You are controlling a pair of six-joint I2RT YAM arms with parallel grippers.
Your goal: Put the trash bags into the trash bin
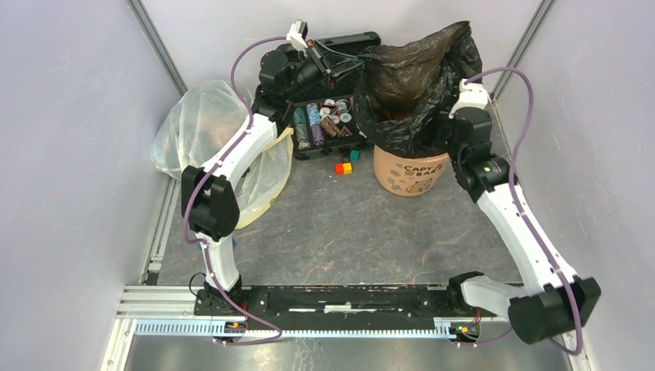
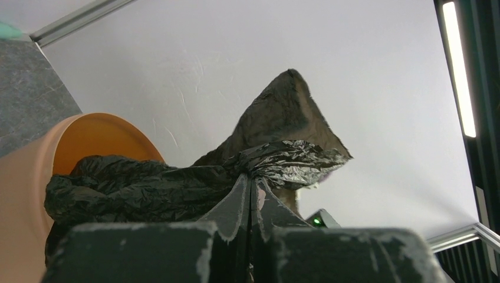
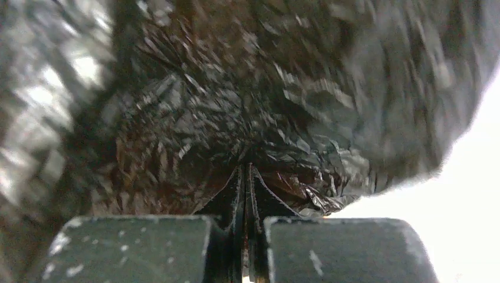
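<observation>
While the trash bag [image 1: 417, 77] is bunching over the mouth of the trash bin [image 1: 409, 174] at the far right of the table [image 1: 347, 239], with much of its film rising in a peak above the rim and some hanging over the bin's outside, the stuffing step is looking to be in hand but not finished. Both pairs of jaws are pressing together on black film: the left jaws are pinching a fold at the bag's left edge, well above the orange rim [image 2: 35, 171], and the right jaws are nipping crinkled plastic [image 3: 236, 106] on the bag's right side. Next, I judge, both arms need to be carrying their pinched folds down inside the rim before letting go, since thin film is likely to be springing back up. On the bin's near side, "CAPY" over "BAR" is reading among cartoon prints; no other writing is showing legibly.
</observation>
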